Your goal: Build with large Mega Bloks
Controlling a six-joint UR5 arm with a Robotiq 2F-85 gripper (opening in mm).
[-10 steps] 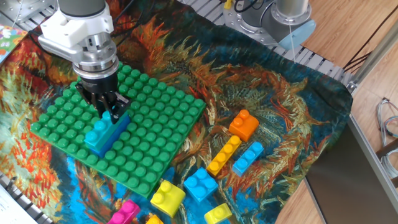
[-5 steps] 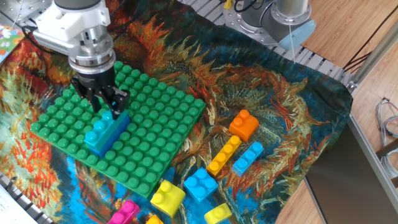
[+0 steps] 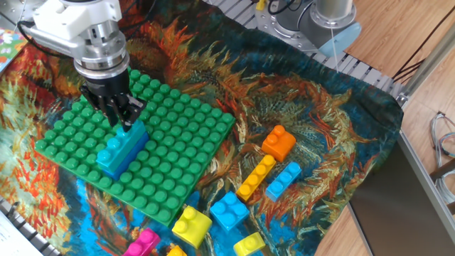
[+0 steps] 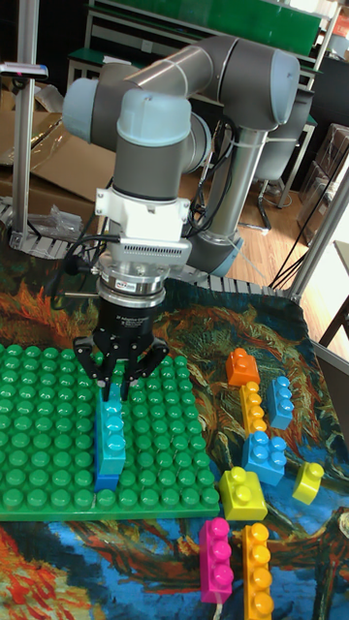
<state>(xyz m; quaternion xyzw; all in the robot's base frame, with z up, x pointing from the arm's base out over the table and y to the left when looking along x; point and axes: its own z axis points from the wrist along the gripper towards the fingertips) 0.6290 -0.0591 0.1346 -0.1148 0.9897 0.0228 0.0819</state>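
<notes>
Tall fixed view: end effector [image 4: 119, 386] mostly closed above far end of light blue brick [image 4: 111, 438] stacked on dark blue brick. I'd lift vertically, avoiding tilt.

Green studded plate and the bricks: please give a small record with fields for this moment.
on plate: long light blue brick, stacked on a dark blue brick on the green studded plate
hand: hand directly above the brick's far end, fingers mostly closed
loose on cloth: orange brick, long yellow brick, blue brick, pink brick
</notes>
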